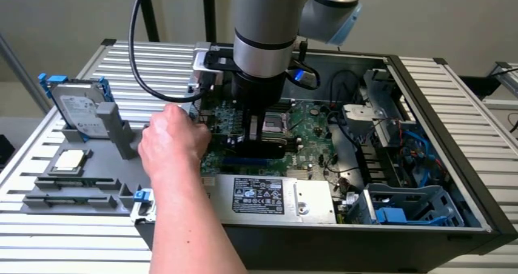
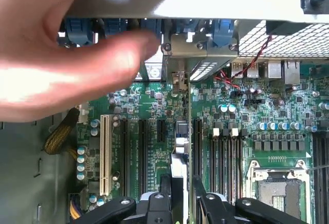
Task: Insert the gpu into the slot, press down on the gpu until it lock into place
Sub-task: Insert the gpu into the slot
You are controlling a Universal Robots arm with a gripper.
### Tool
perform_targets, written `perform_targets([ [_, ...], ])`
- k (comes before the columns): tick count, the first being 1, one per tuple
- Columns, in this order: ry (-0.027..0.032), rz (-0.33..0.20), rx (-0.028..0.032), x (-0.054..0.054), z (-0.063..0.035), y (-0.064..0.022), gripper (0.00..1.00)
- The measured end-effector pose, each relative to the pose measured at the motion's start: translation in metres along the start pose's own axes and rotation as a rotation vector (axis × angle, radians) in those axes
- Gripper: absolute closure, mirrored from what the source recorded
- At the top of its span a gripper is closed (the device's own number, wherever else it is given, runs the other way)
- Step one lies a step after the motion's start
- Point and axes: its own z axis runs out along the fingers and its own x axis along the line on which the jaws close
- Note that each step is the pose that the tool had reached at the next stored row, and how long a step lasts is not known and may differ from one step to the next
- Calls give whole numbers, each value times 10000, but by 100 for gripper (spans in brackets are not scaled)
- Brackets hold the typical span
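Exterior view: the gripper (image 1: 263, 134) is positioned over the motherboard (image 1: 316, 131) inside the open case (image 1: 324, 247). Its jaws are seen clamped on the gpu (image 1: 265, 148), which is held upright. In the wrist view the card is seen edge-on between the fingers (image 2: 159, 203). The slot (image 1: 242, 163) is found at 6 o'clock of the card, just under it; contact cannot be judged. A person's hand (image 1: 174, 142) is placed at 9 o'clock of the gripper, near it. A silver power-supply box (image 1: 275, 196) is noted at 6 o'clock of the slot.
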Motion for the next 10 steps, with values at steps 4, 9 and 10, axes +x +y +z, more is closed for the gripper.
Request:
perform_targets([
  [4,30,43,-68,0,-1,-7,74],
  [9,50,58,-67,0,-1,-12,74],
  [10,53,66,-71,0,-1,-12,74],
])
